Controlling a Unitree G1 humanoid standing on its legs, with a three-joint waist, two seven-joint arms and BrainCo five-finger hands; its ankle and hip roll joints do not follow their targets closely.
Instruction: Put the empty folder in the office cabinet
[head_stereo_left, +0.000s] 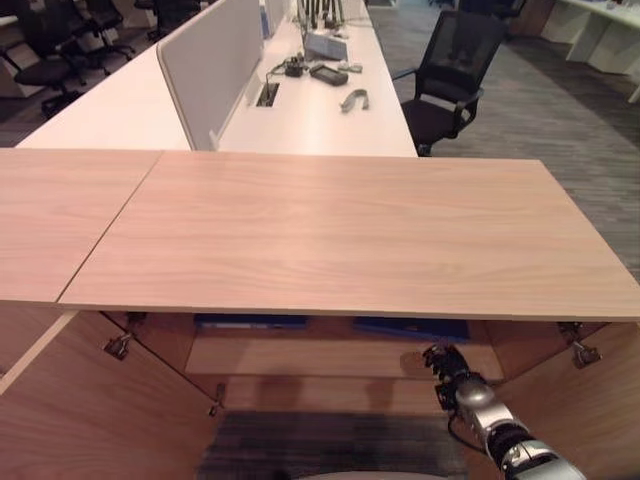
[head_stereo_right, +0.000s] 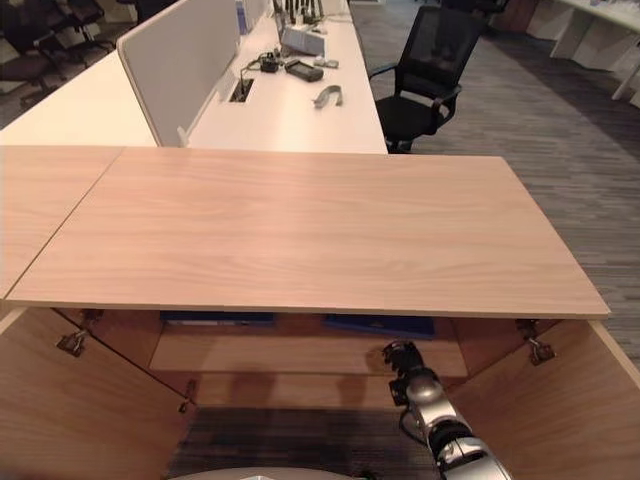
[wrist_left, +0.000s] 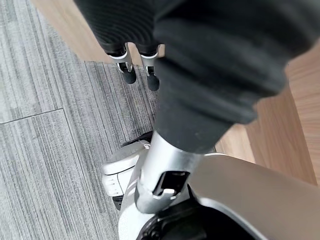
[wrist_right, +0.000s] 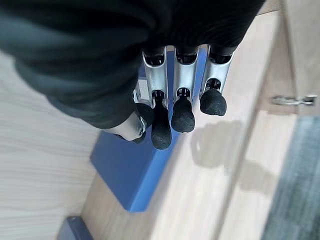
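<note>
The blue folder (wrist_right: 132, 175) is seen lying flat on the shelf (head_stereo_left: 330, 357) inside the open cabinet (head_stereo_left: 330, 240), so the right robot hand (wrist_right: 182, 107), just beside it, is held with nearly closed, empty fingers, apparently after placement.

A long white desk (head_stereo_left: 320, 110) with a pale grey divider screen (head_stereo_left: 210, 60) stands behind, carrying small dark devices (head_stereo_left: 328, 73). A black mesh office chair (head_stereo_left: 445, 75) sits beside it on grey striped carpet (head_stereo_left: 560, 110).
</note>
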